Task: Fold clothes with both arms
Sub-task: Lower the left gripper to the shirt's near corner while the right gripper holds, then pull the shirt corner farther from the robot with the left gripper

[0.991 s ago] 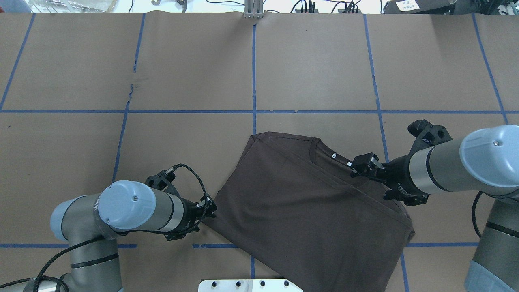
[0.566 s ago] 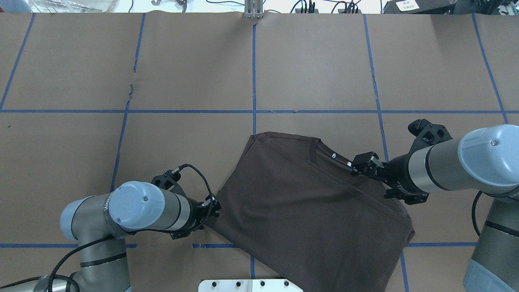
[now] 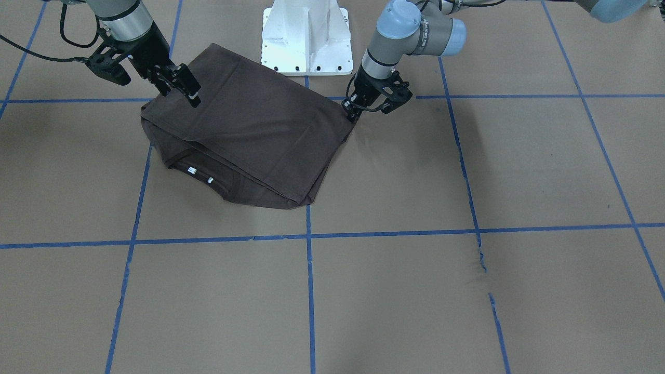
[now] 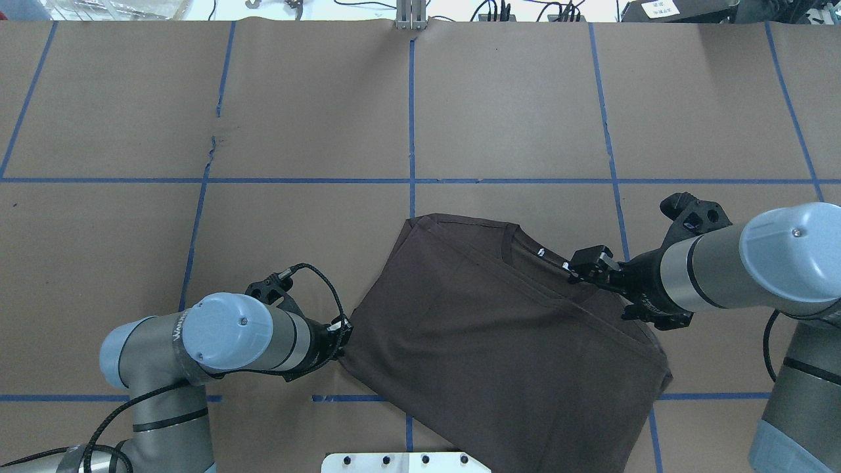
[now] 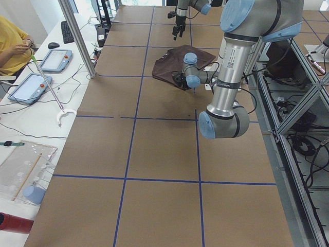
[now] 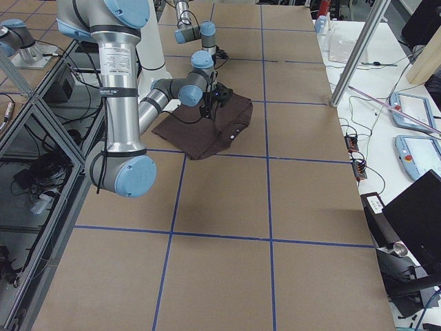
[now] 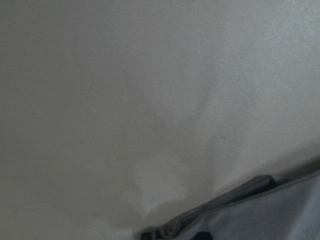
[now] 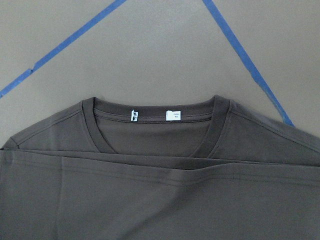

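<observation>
The clothes are one dark brown T-shirt [image 4: 499, 341] that lies folded on the brown paper in front of the robot's base, collar toward the far side. White neck tags [image 8: 172, 115] show inside the collar. My left gripper [image 4: 343, 330] is low at the shirt's left corner [image 3: 350, 112], touching its edge. Its jaws are too small and hidden to judge. The left wrist view shows only blurred paper and a bunched shirt edge [image 7: 270, 210]. My right gripper [image 4: 573, 270] hovers high above the shirt [image 3: 249, 130] beside the collar, open and holding nothing [image 3: 187, 93].
The white bolted base plate [image 3: 306, 36] stands right behind the shirt. Blue tape lines cross the paper, which has a small tear [image 4: 212, 141] at the far left. A person in yellow [image 5: 13, 43] sits at a side table with tablets.
My left gripper has barely moved, still at the shirt's left corner. The right arm has barely moved.
</observation>
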Tool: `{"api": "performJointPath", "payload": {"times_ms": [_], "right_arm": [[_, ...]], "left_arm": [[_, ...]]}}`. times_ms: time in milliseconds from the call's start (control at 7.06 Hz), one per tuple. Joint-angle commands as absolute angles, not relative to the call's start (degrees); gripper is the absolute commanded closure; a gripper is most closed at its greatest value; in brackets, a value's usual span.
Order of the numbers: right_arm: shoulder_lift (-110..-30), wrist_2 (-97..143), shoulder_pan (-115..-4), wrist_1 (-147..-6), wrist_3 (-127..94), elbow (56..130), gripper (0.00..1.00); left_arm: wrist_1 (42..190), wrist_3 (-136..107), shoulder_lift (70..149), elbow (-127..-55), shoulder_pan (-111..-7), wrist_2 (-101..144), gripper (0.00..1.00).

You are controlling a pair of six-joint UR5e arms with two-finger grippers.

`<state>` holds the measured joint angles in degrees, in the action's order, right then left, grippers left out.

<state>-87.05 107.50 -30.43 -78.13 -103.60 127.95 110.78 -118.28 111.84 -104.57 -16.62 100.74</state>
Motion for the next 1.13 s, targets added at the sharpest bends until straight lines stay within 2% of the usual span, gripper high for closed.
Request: {"api": "performJointPath", "payload": {"times_ms": [0, 142, 425, 566, 708, 850, 991], "right_arm": [[-86.49, 107.23, -30.41, -78.13, -103.54, 127.10, 0.00], [-86.40, 107.05, -30.41, -78.13, -103.54, 126.83, 0.00], [-86.31, 104.61, -30.41, -78.13, -103.54, 126.74, 0.00], [-85.79, 103.46, -30.32, -78.13, -103.54, 126.74, 0.00], [-85.35, 103.27, -30.41, -78.13, -103.54, 126.74, 0.00], [-84.56, 103.27, -30.41, -78.13, -103.62, 126.74, 0.00], [-83.85, 103.27, -30.50, -78.05, -103.62, 126.83, 0.00]], "left_arm": [[103.94, -117.86, 111.80, -108.52, -17.05, 100.55, 1.00], [101.54, -115.51, 111.80, -110.46, -18.27, 100.55, 1.00], [101.51, -104.21, 111.97, -109.78, -26.23, 100.63, 1.00], [102.12, -99.71, 114.15, -106.21, -31.59, 100.90, 1.00], [102.56, -97.58, 119.48, -100.60, -35.64, 100.90, 1.00], [108.22, -97.56, 121.44, -96.02, -38.38, 100.81, 1.00], [118.64, -97.38, 125.47, -84.40, -41.71, 100.81, 1.00]]}}
